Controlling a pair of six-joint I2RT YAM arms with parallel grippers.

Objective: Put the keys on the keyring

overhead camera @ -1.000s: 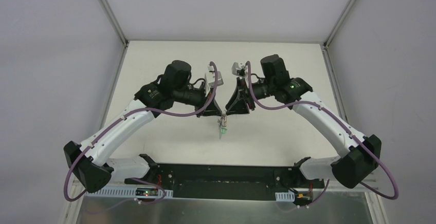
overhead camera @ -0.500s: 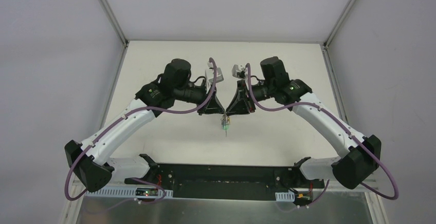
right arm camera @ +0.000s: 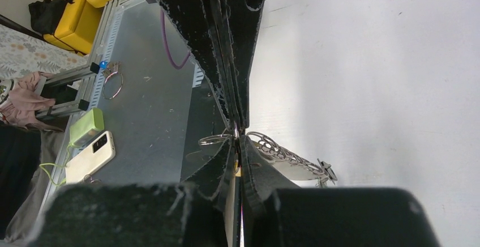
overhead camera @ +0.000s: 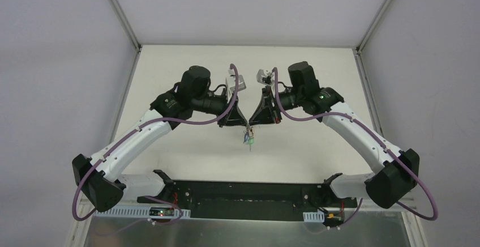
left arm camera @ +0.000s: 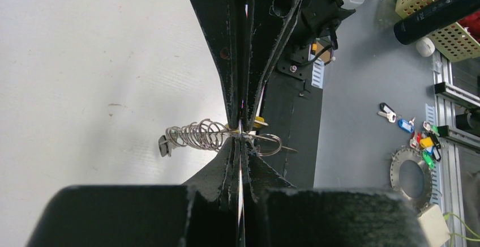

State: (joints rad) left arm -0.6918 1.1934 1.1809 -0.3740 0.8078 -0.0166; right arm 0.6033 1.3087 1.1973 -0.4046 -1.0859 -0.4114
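Over the middle of the white table (overhead camera: 187, 150) my two grippers meet tip to tip. My left gripper (left arm camera: 240, 140) is shut on the silver wire of the keyring (left arm camera: 270, 144). A coil of small silver rings (left arm camera: 195, 135) trails from the keyring, ending in a dark clip. My right gripper (right arm camera: 238, 140) comes from the other side, its jaws closed to a thin slit with the keyring's silver wire (left arm camera: 259, 123) pinched between them. In the top view a small bunch of keys (overhead camera: 248, 140), green and blue, hangs below both fingertips.
The black base bar (overhead camera: 243, 193) runs along the near edge. Off the table on a grey bench lie loose coloured keys (left arm camera: 421, 136), a metal disc (left arm camera: 411, 176), a phone (right arm camera: 90, 156) and another ring (right arm camera: 111, 84). A yellow basket (left arm camera: 447, 9) stands further off.
My right gripper's jaws have closed in over the last second. The hanging keys swung slightly right. Both arms stayed almost where they were.
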